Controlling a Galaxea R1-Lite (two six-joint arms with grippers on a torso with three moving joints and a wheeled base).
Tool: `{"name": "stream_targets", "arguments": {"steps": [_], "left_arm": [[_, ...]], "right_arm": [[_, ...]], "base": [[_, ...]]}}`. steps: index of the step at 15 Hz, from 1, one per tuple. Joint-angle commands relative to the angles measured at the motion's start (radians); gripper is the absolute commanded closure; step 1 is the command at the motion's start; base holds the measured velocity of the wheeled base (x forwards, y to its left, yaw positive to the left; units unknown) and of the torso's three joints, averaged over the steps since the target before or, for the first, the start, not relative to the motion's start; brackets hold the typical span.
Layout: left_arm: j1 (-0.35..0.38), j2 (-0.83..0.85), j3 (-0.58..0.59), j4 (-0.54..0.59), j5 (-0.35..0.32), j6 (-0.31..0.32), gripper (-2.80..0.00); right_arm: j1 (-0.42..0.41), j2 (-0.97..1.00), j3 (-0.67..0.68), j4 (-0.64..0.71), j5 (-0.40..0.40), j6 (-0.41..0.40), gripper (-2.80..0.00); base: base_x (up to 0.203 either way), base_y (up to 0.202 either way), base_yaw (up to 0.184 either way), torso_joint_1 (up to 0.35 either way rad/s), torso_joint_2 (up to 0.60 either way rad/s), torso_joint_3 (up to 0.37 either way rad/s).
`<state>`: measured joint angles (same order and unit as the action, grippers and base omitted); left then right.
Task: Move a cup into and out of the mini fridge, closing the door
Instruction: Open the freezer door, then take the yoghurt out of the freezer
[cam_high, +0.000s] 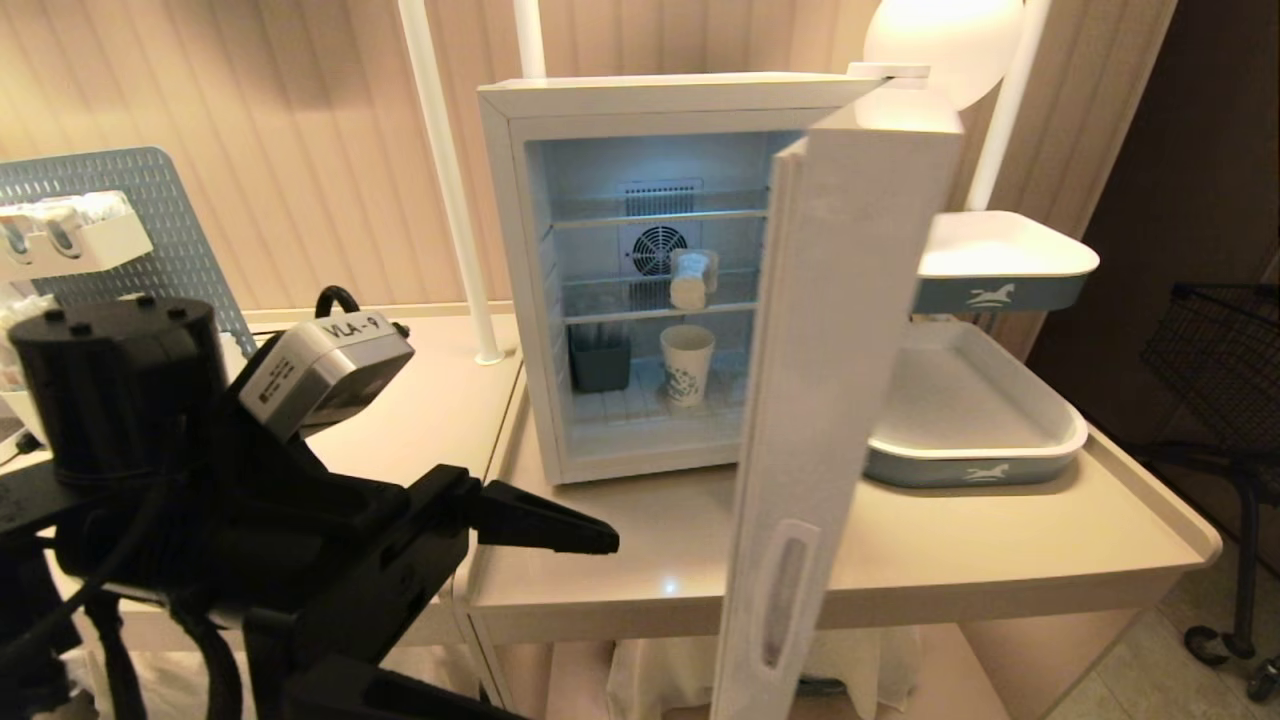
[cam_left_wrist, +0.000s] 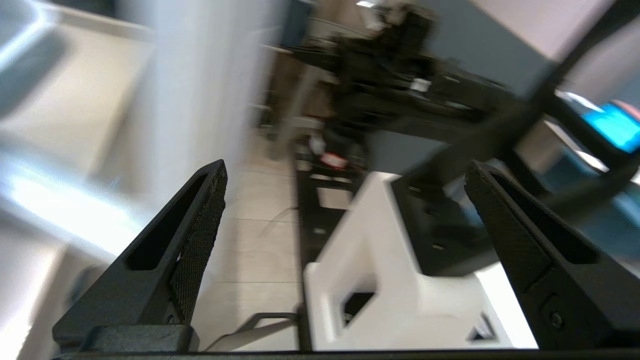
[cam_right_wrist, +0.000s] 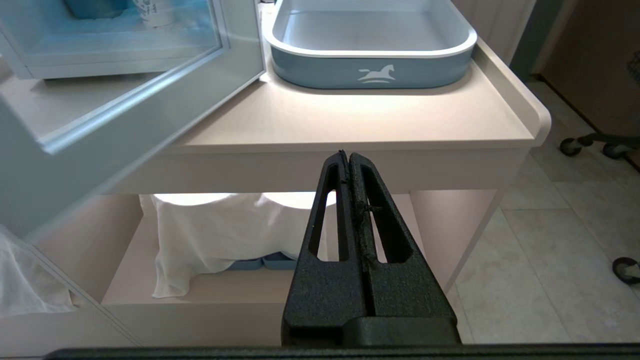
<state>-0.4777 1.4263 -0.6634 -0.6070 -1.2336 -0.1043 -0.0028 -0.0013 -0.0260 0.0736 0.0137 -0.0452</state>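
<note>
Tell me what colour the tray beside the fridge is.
Blue-grey tray with white rim and white horse logo, clearest in the right wrist view.

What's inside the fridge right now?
Inside the fridge: a paper cup and a dark bin on the floor, and a small pale item, probably a bottle, on the middle shelf. The open door hides the right side.
</note>
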Motion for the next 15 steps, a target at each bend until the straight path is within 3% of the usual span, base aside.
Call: {"name": "stream_targets", "arguments": {"steps": [1, 5, 6, 7, 8, 9, 11, 12, 13, 15], "left_arm": [[0.009, -0.041, 0.001, 0.005, 0.078, -0.008, -2.80], [0.025, -0.237, -0.050, 0.136, 0.341, -0.168, -2.80], [0.033, -0.306, -0.089, 0.242, 0.413, -0.188, -2.80], [0.038, -0.371, -0.155, 0.424, 0.509, -0.200, -2.80], [0.041, -0.426, -0.234, 0.596, 0.621, -0.207, -2.80], [0.044, -0.473, -0.314, 0.743, 0.778, -0.213, -2.80], [0.047, -0.553, -0.403, 0.963, 1.070, -0.218, -2.80], [0.048, -0.593, -0.420, 1.043, 1.197, -0.221, 0.00], [0.049, -0.621, -0.425, 1.095, 1.294, -0.236, 0.00], [0.097, -0.656, -0.412, 1.127, 1.378, -0.289, 0.00]], "right_arm": [[0.000, 0.001, 0.000, 0.000, 0.000, -0.001, 0.00], [0.000, 0.001, 0.000, 0.000, 0.002, -0.005, 0.00], [0.000, 0.001, 0.000, 0.002, 0.002, -0.004, 0.00], [0.000, 0.001, 0.000, 0.002, 0.003, -0.005, 0.00], [0.000, 0.001, 0.000, 0.002, 0.005, -0.005, 0.00], [0.000, 0.001, 0.000, 0.002, 0.005, -0.005, 0.00], [0.000, 0.001, 0.000, 0.000, 0.003, -0.005, 0.00], [0.000, 0.001, 0.000, 0.000, 0.003, -0.005, 0.00], [0.000, 0.001, 0.000, 0.002, 0.003, -0.005, 0.00], [0.000, 0.001, 0.000, 0.002, 0.003, -0.005, 0.00]], "base": [[0.000, 0.000, 0.000, 0.000, 0.00, 0.000], [0.000, 0.000, 0.000, 0.000, 0.00, 0.000], [0.000, 0.000, 0.000, 0.000, 0.00, 0.000], [0.000, 0.000, 0.000, 0.000, 0.00, 0.000], [0.000, 0.000, 0.000, 0.000, 0.00, 0.000], [0.000, 0.000, 0.000, 0.000, 0.00, 0.000], [0.000, 0.000, 0.000, 0.000, 0.00, 0.000], [0.000, 0.000, 0.000, 0.000, 0.00, 0.000], [0.000, 0.000, 0.000, 0.000, 0.00, 0.000], [0.000, 0.000, 0.000, 0.000, 0.00, 0.000]]}}
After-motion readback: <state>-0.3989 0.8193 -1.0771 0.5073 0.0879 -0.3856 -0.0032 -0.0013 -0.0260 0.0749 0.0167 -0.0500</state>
